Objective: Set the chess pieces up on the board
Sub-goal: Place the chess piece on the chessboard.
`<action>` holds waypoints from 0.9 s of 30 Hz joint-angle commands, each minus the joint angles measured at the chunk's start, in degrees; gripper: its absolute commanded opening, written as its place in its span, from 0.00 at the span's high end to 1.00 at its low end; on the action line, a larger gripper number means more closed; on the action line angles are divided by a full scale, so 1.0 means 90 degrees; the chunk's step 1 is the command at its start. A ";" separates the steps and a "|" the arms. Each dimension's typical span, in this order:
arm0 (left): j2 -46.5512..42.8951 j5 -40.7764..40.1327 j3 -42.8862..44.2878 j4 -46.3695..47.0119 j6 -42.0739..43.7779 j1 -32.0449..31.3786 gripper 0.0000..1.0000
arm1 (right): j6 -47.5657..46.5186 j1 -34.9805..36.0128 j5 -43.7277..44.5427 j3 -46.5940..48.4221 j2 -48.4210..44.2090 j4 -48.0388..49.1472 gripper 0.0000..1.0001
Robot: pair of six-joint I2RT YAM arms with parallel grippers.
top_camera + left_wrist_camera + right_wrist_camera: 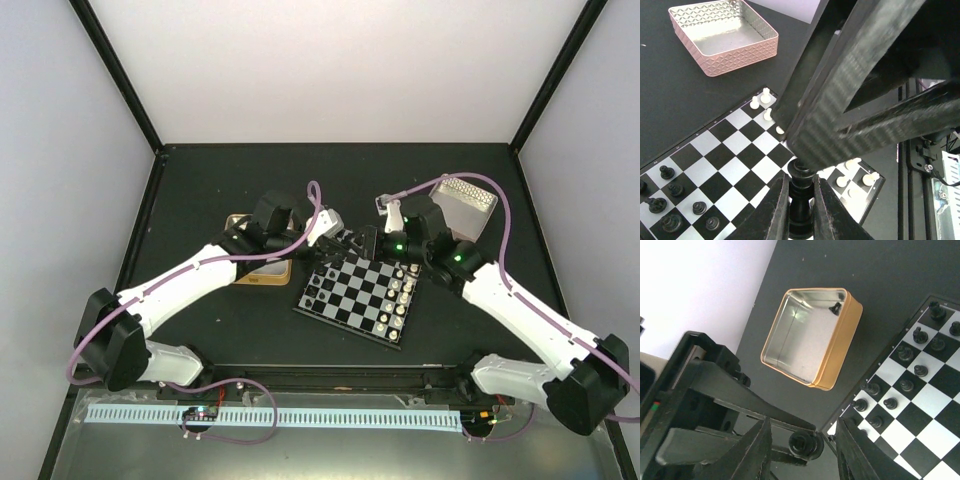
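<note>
The board (352,292) lies in the middle of the table. Several black chess pieces (671,189) stand on its left rows, and small white pieces (762,97) on its right rows. My left gripper (801,181) is shut on a black chess piece (801,202), held upright over the board's far edge. My right gripper (805,452) is open, its fingers either side of that same piece (804,444), apart from it. In the top view the two grippers, left (346,243) and right (372,243), meet at the board's far edge. One black piece (836,307) lies in the gold tin (847,337).
The gold-rimmed tin (262,277) sits left of the board, partly under my left arm. A pink box (468,205), empty (722,35), stands at the back right. My right gripper's fingers (855,100) fill the upper right of the left wrist view.
</note>
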 commanded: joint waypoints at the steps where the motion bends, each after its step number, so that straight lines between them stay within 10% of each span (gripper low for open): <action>1: 0.0067 0.0328 0.0315 0.0014 0.0115 -0.0036 0.98 | -0.0075 0.0006 -0.0372 0.0151 0.0162 0.0074 0.66; 12: 0.0087 0.0251 0.0362 0.0049 0.0038 -0.0040 0.98 | 0.0011 0.0007 -0.0949 0.0103 0.0483 0.0206 0.92; 19: -0.0179 -0.0807 0.0111 0.0040 -0.0345 -0.0034 0.50 | -0.0173 0.0012 -0.0185 -0.0029 0.0383 0.0368 0.99; 27: -0.1650 -0.3583 -0.0935 0.0330 -0.1097 -0.0032 0.38 | -0.0982 0.0125 0.1155 -0.0176 0.0842 0.0988 0.99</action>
